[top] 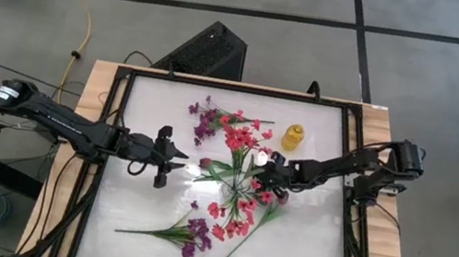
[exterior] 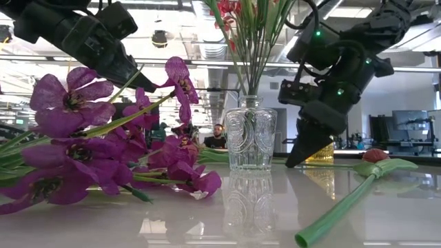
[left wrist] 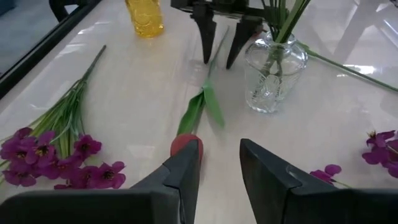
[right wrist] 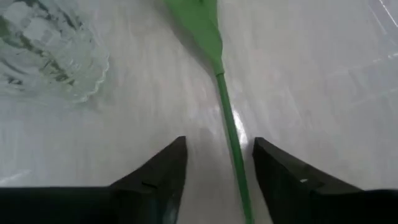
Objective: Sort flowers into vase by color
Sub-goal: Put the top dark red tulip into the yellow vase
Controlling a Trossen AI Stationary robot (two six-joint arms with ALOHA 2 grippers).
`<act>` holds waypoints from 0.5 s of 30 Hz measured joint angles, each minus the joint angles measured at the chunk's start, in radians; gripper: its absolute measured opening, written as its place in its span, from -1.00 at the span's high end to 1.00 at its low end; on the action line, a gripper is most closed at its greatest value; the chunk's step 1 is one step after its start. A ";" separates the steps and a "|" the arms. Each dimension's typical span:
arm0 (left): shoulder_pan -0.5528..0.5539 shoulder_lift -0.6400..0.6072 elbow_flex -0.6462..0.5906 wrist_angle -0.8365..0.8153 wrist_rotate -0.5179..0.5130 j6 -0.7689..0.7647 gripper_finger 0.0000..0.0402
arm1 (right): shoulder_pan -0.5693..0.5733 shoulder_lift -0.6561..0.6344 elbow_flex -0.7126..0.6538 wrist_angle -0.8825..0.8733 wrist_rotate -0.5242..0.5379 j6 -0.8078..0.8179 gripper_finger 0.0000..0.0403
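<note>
A tulip lies flat on the table, its red bud (left wrist: 184,144) toward my left arm and its green stem (left wrist: 208,81) running to my right arm. My left gripper (left wrist: 221,149) is partly open and raised, with the bud just past one fingertip. My right gripper (right wrist: 217,146) is open and points down. Its fingers stand on either side of the stem (right wrist: 231,134) near the cut end, beside the clear glass vase (top: 237,184) of red-pink blossoms (top: 237,139). Purple clusters lie at the far side (top: 205,123) and the near side (top: 195,232). A second tulip (exterior: 375,156) lies to the right.
A small yellow vase (top: 292,137) stands on the far right, behind my right gripper (top: 261,165). The near purple flowers (exterior: 69,138) fill the left of the low view. The second tulip's stem (top: 241,241) slants toward the near edge. Black frame rails (top: 351,158) border the white table.
</note>
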 joint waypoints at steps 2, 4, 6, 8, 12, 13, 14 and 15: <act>0.000 0.000 0.000 0.000 0.000 0.000 0.48 | 0.005 -0.009 0.000 -0.018 0.000 0.000 0.17; 0.000 0.000 0.000 0.000 0.000 0.002 0.48 | 0.011 -0.016 0.000 -0.029 -0.001 0.000 0.38; 0.000 0.000 0.000 0.000 0.000 0.002 0.48 | 0.018 -0.028 -0.003 -0.038 -0.001 -0.004 0.62; 0.000 0.000 0.000 0.000 0.000 0.003 0.48 | 0.026 -0.045 -0.005 -0.048 0.000 -0.005 0.85; 0.000 0.000 0.000 -0.002 0.000 0.004 0.48 | 0.028 -0.098 -0.011 -0.083 0.008 0.076 0.91; 0.000 0.000 0.000 -0.004 0.000 0.004 0.48 | 0.024 -0.117 -0.011 -0.105 0.011 0.110 0.91; 0.000 0.000 0.000 -0.006 0.000 0.004 0.48 | 0.020 -0.138 -0.012 -0.129 0.011 0.131 0.92; 0.000 0.000 0.000 -0.007 0.000 0.005 0.48 | 0.018 -0.163 -0.015 -0.156 0.017 0.148 0.92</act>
